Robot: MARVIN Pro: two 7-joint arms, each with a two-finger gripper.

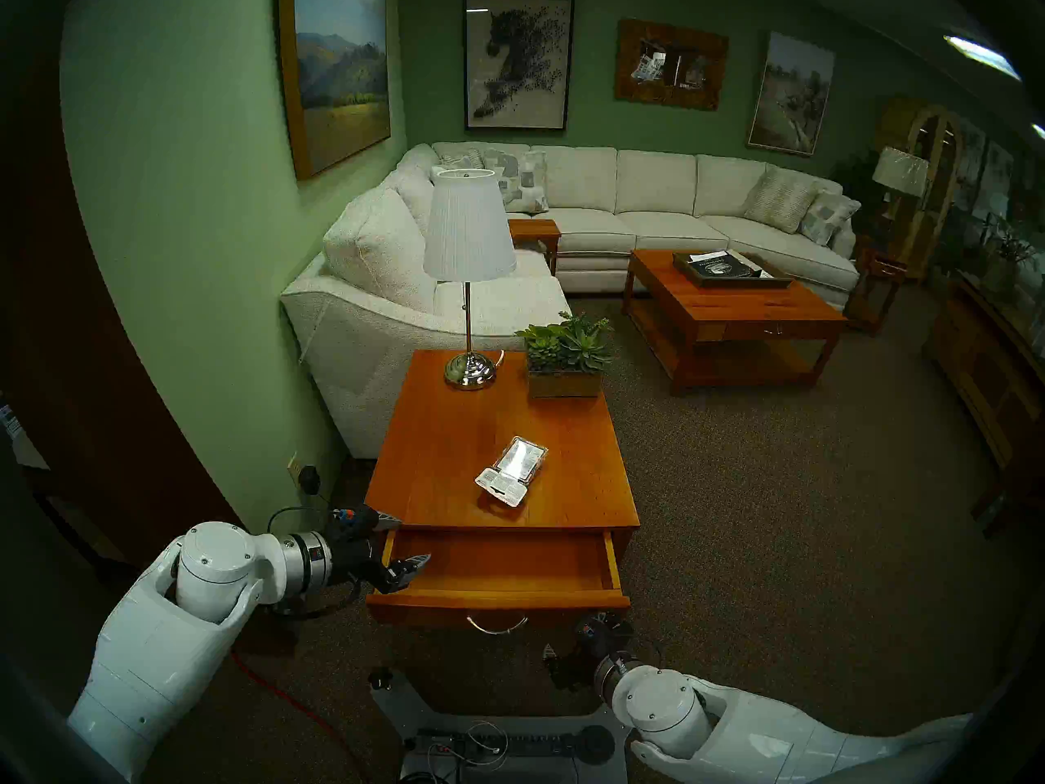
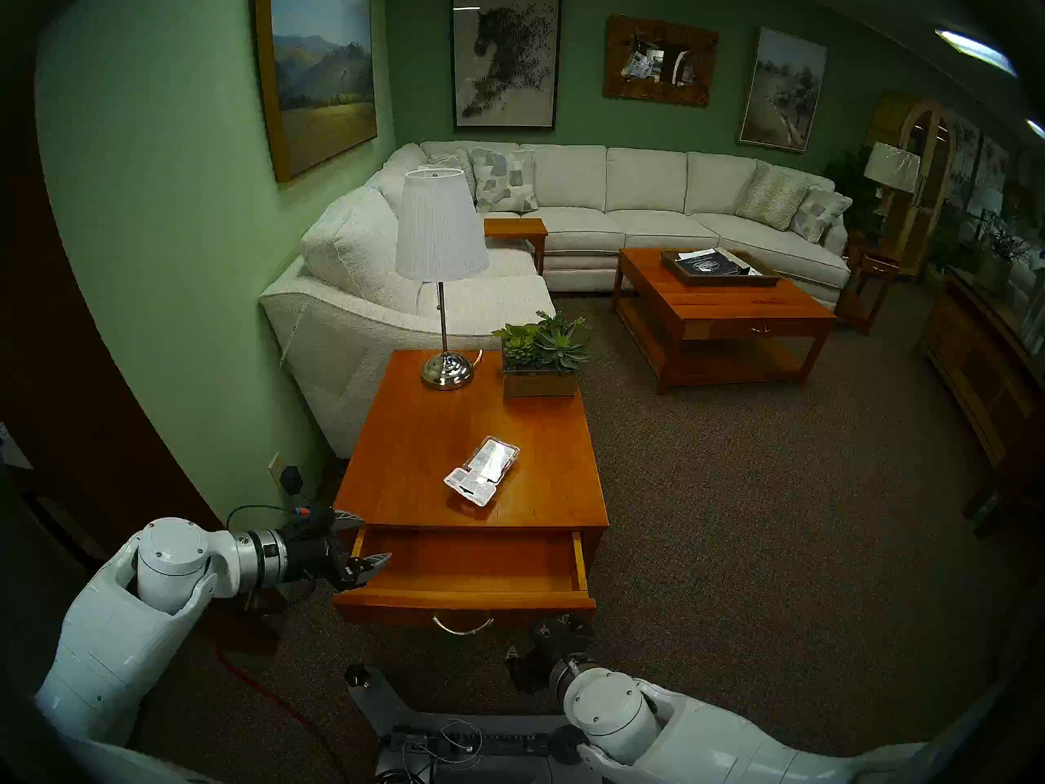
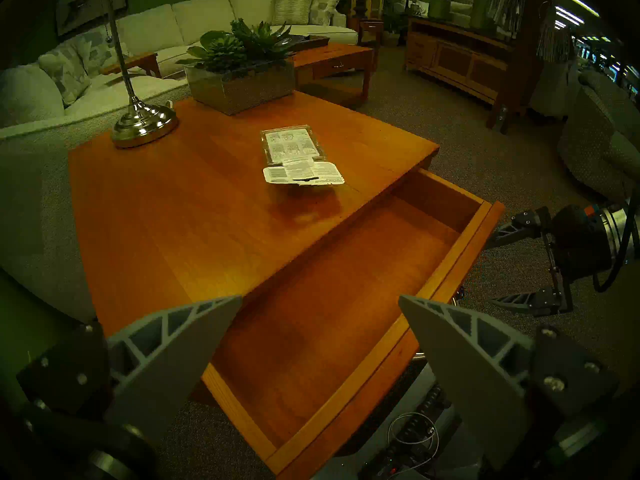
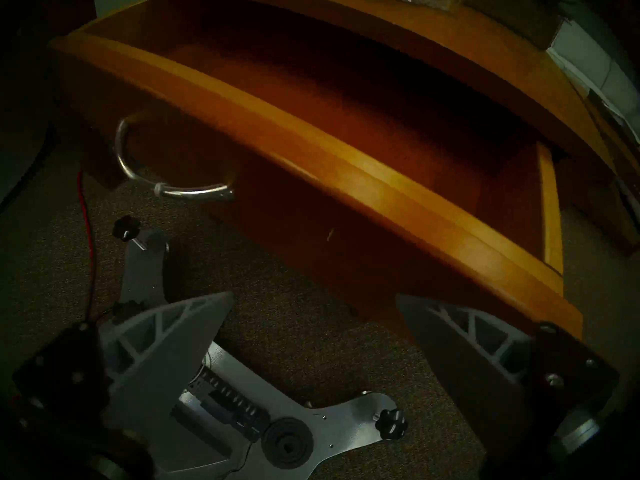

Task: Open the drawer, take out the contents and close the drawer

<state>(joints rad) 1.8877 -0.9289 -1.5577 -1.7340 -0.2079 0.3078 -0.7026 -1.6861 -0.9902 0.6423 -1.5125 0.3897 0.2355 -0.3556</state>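
The drawer [image 1: 497, 562] of the orange-brown side table [image 1: 452, 443] stands pulled out, and its floor [image 3: 346, 295] is bare. Its silver handle [image 4: 166, 178] hangs at the front's centre. The contents, clear blister packs with white labels [image 1: 512, 471] [image 3: 298, 157], lie overlapping on the table top. My left gripper [image 1: 413, 539] [image 3: 320, 297] is open at the drawer's left end, holding nothing. My right gripper [image 4: 314, 295] [image 3: 491, 270] is open and empty, low in front of the drawer's right corner, below the front panel [image 4: 311, 136].
A lamp [image 1: 469, 370] and a succulent planter [image 1: 565, 364] stand at the table's far end. The white sofa [image 1: 362, 324] and green wall lie to the left. My base plate [image 4: 346, 420] and a red cable [image 1: 294, 703] are on the carpet under the drawer.
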